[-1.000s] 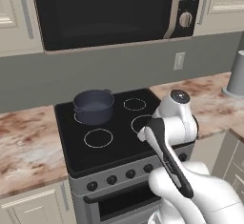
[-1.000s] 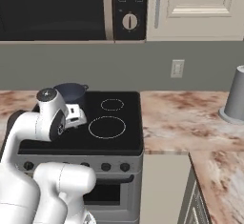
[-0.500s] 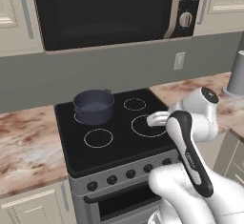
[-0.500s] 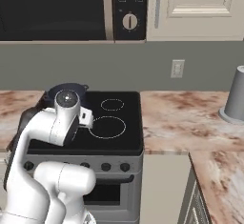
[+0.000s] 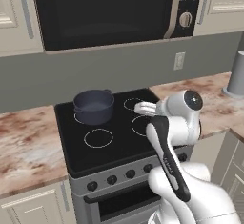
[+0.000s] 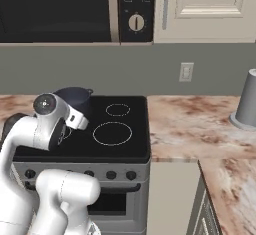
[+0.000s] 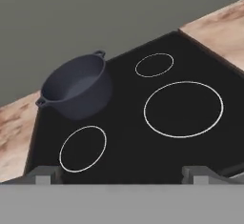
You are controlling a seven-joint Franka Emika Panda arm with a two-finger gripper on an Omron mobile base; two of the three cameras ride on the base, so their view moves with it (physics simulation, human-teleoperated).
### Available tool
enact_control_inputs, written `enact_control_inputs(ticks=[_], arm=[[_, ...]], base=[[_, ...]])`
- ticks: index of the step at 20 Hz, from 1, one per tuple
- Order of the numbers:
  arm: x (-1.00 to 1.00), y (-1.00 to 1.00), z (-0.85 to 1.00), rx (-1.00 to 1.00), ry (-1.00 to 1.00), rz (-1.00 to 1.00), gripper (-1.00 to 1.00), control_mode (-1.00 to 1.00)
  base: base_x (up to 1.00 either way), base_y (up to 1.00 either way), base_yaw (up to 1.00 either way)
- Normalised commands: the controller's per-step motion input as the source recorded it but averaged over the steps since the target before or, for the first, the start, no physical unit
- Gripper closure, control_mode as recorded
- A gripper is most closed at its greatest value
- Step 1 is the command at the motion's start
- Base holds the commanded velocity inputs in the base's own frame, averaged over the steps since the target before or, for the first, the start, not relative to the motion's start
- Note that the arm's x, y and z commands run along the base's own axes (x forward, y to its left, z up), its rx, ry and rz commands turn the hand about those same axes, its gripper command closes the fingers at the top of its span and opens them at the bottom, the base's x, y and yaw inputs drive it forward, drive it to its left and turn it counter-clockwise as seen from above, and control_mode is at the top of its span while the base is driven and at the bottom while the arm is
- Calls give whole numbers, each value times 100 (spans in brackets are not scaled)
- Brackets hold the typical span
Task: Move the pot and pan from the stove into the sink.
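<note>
Your arm is folded high over the stove's [image 5: 119, 142] front right, gripper [image 7: 122, 173] empty with jaws wide apart, aimed down and back across the cooktop. The pot [image 7: 76, 86] sits upright at the stove's back left corner, well apart from the fingertips [image 7: 44, 173].

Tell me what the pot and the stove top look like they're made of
The pot looks like matte dark blue-grey metal, perhaps enamelled or cast; its surface is dull and even with no bright glints, so that is a guess. The stove top looks like smooth black glass: flat, seamless, with thin white burner rings printed on it. Its front panel looks like brushed grey steel with black knobs.
</note>
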Motion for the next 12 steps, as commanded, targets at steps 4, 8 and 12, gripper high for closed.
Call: enact_control_inputs(ticks=[4, 8, 12], arm=[[61, 39, 4, 1, -4, -26, -100, -100], [12, 0, 3, 1, 2, -3, -100, -100], [6, -12, 0, 12, 3, 2, -100, -100]], base=[[0, 0, 0], [0, 0, 0], [0, 0, 0]])
